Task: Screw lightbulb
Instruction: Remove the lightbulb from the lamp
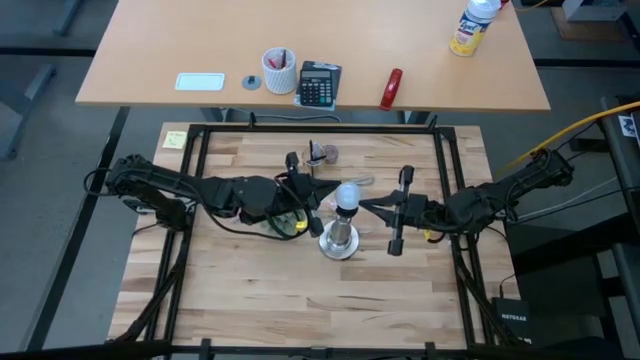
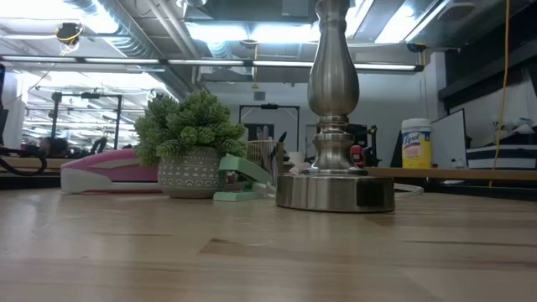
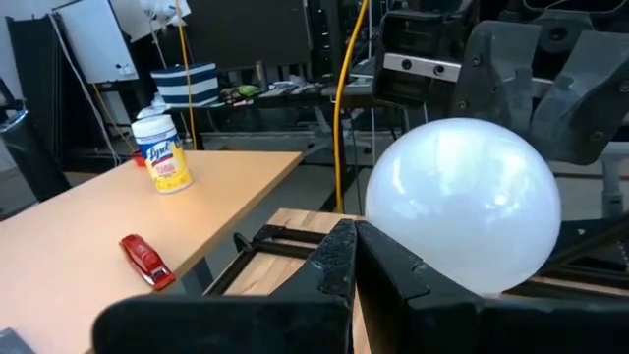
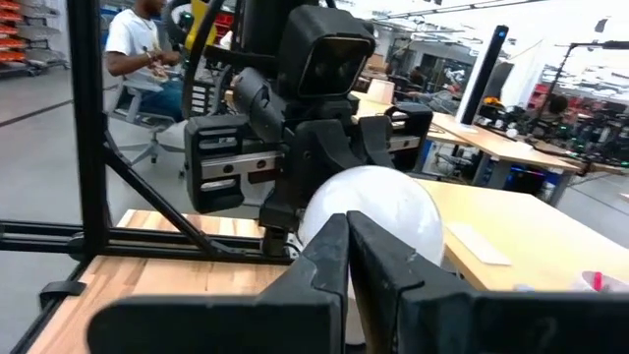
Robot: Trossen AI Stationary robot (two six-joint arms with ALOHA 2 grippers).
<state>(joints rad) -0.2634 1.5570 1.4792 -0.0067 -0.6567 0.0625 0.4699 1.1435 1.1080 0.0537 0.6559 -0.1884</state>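
Observation:
The lightbulb (image 1: 347, 196), a frosted white globe, stands upright on top of the silver round-based stand (image 1: 340, 241) at the table's middle. In the low view only the stand's column and base (image 2: 334, 101) show. My left gripper (image 1: 327, 206) is shut and points level at the bulb's left side; its wrist view has the globe (image 3: 462, 202) right beside its fingers (image 3: 346, 258). My right gripper (image 1: 364, 205) is shut and points level at the bulb's right side, its tips (image 4: 346, 246) right in front of the globe (image 4: 378, 208). My left gripper's shut fingers lie level beside the globe's far left side (image 3: 388, 251), coming from the table's left; whether they touch it I cannot tell. My right gripper's shut fingertips stand level at the globe's right side (image 4: 339, 202), coming from the table's right; the fingers hide the spot, so touch cannot be told.
A potted plant (image 2: 190, 143), a green stapler (image 2: 243, 176) and a pink object (image 2: 109, 170) stand on the table behind the stand. A black frame (image 1: 320, 129) rims the table. The far desk holds a calculator (image 1: 319, 84). A person (image 4: 138, 44) sits beyond the table.

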